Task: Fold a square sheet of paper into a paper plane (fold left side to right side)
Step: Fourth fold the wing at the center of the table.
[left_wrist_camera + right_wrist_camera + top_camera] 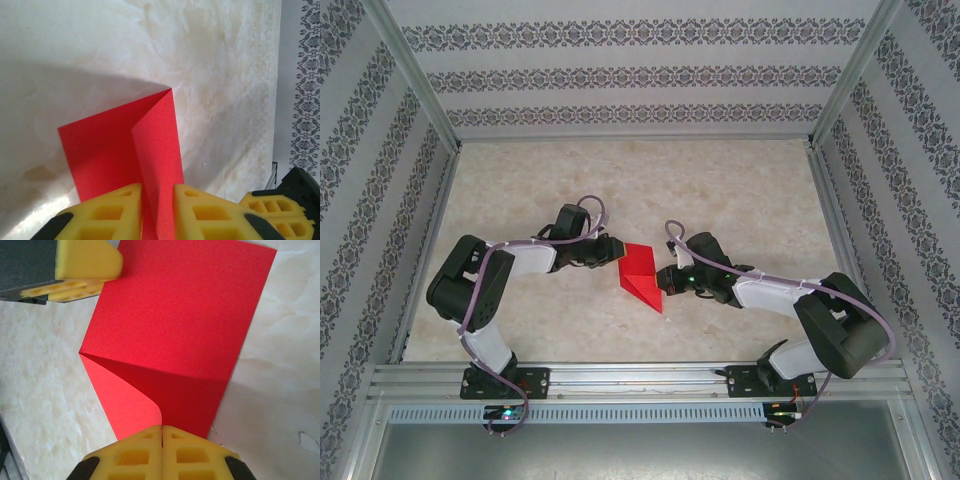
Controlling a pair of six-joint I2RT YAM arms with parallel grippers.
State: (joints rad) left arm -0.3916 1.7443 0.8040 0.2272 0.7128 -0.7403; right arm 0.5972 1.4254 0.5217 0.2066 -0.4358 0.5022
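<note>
The square sheet of paper (638,272) is bright red and lies mid-table between my two grippers, partly bent up rather than flat. In the left wrist view one flap of the paper (115,145) stands up along a crease. My left gripper (157,187) straddles that flap, its jaws a narrow gap apart. It meets the sheet's upper left edge (619,252). My right gripper (162,429) is shut on the near corner of the paper (185,315), where a curled underside shows. It sits at the sheet's lower right (663,282).
The marble-look table (720,190) is walled by patterned panels on three sides. An aluminium rail (640,380) carrying both arm bases runs along the near edge. A left fingertip (90,260) overlaps the sheet's far corner, and the right fingers (280,210) show close by.
</note>
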